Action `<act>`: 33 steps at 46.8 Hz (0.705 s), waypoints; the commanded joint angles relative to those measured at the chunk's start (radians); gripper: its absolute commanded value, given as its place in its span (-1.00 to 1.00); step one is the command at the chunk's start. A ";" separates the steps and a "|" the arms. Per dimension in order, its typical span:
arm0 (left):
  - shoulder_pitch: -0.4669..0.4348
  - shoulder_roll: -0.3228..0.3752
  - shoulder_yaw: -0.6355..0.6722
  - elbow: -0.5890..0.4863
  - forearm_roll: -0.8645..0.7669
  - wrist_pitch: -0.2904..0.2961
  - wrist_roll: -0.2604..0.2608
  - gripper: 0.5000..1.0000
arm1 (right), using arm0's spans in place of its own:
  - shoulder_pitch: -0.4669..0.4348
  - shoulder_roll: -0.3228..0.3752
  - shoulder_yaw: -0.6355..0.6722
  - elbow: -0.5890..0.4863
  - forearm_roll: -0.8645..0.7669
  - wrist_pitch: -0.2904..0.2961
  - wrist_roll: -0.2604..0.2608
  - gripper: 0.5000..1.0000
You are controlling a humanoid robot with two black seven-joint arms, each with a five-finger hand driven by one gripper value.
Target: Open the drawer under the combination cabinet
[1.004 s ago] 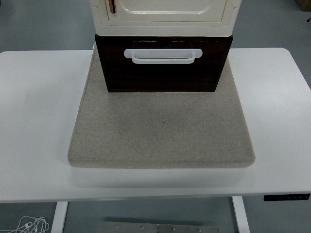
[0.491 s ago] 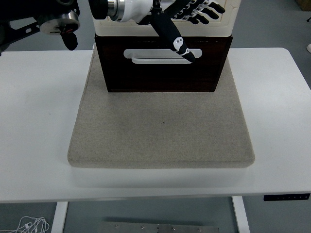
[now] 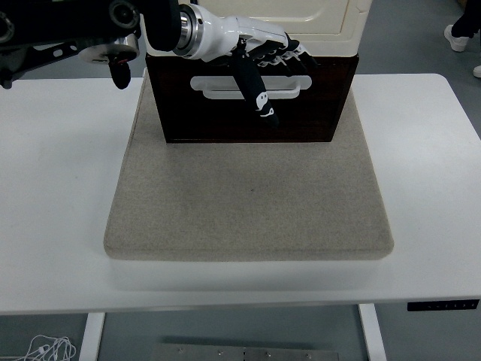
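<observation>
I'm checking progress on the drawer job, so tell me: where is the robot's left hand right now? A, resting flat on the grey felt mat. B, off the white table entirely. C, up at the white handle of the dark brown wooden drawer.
C: the left hand is up against the dark brown wooden drawer, its fingers over the white handle.

— What lies on the white table [image 3: 52, 188]?
— A grey mat [image 3: 248, 203], square, reaching from the far edge nearly to the near edge, midway between the sides.
— Anything else?
— A dark control panel [image 3: 443, 305] on the near edge by the right corner; white cable [image 3: 41, 350] on the floor below the left corner; a shoe [image 3: 455, 37] beyond the far right corner.
</observation>
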 commanded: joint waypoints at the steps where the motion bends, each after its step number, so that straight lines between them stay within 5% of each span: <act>1: -0.015 0.001 0.006 -0.017 -0.002 -0.002 0.035 1.00 | 0.000 0.000 0.001 0.000 0.000 0.000 0.000 0.70; 21: -0.016 0.000 0.010 -0.014 -0.015 -0.001 0.185 1.00 | -0.001 0.000 0.000 0.000 0.000 0.000 0.000 0.71; 33: -0.008 -0.005 0.029 0.012 -0.015 0.010 0.196 1.00 | 0.000 0.000 0.000 0.000 0.000 0.000 0.000 0.71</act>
